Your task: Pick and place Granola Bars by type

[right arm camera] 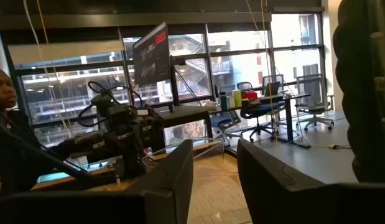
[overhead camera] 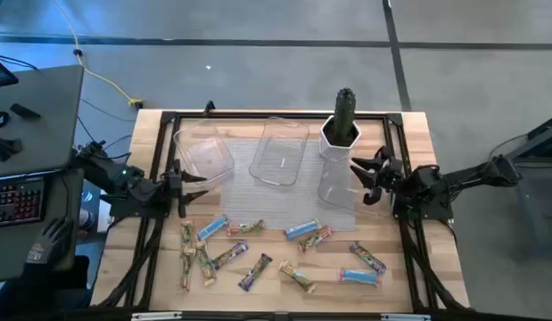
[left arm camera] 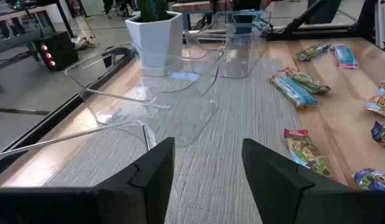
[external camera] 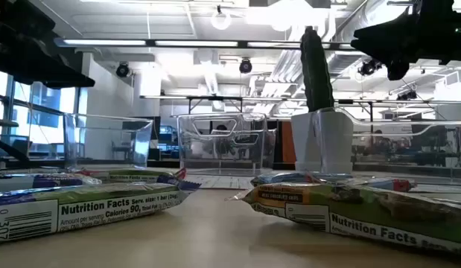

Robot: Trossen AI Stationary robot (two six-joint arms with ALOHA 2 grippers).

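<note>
Several granola bars in blue, green-tan, purple and red-tan wrappers lie flat and scattered on the wood along the table's near edge, among them a blue bar (overhead camera: 212, 228), a purple bar (overhead camera: 255, 272) and a blue bar (overhead camera: 358, 276). They also show in the left wrist view (left arm camera: 293, 88) and close up in the low view (external camera: 88, 201). My left gripper (overhead camera: 195, 183) hangs open at the mat's left edge, above the table, nothing between its fingers (left arm camera: 208, 168). My right gripper (overhead camera: 359, 176) hangs open at the mat's right side, raised, beside the cactus pot, pointing level toward the left arm (right arm camera: 214, 168).
Three clear plastic trays stand on the grey mat (overhead camera: 276, 201): one at the far left (overhead camera: 204, 153), one in the middle (overhead camera: 280, 152), one on the right (overhead camera: 338, 183). A cactus in a white pot (overhead camera: 342, 129) stands at the far right. A person sits beyond the table's left side (right arm camera: 2, 124).
</note>
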